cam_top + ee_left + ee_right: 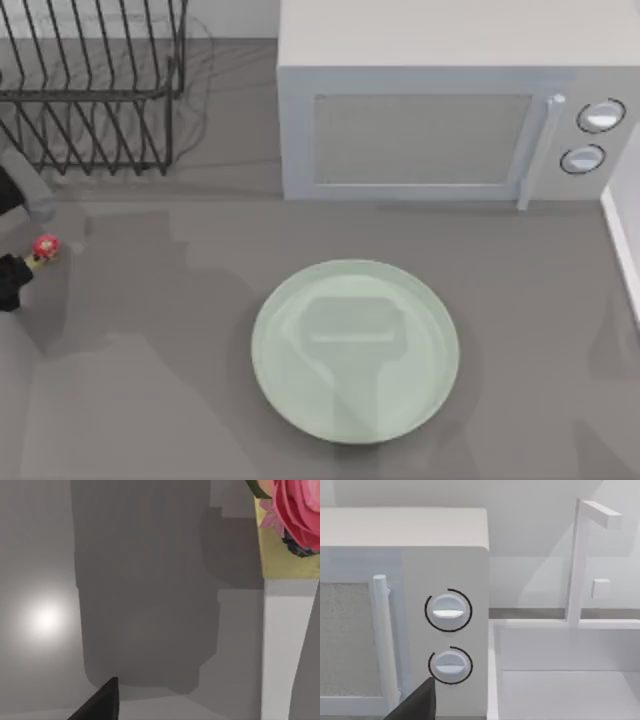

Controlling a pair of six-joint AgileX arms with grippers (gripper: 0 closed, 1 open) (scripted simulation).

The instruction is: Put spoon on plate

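One plate, pale mint green, lies flat on the grey surface, centre front, nothing on it. One spoon at the far left edge of the surface, well apart from the plate: only its red spotted knob end shows, at the tip of the left gripper; cannot tell whether the fingers pinch it. One microwave with two dials stands behind the plate. One black wire dish rack at back left. Right wrist view: a dark fingertip before the microwave dials; one sink to the side.
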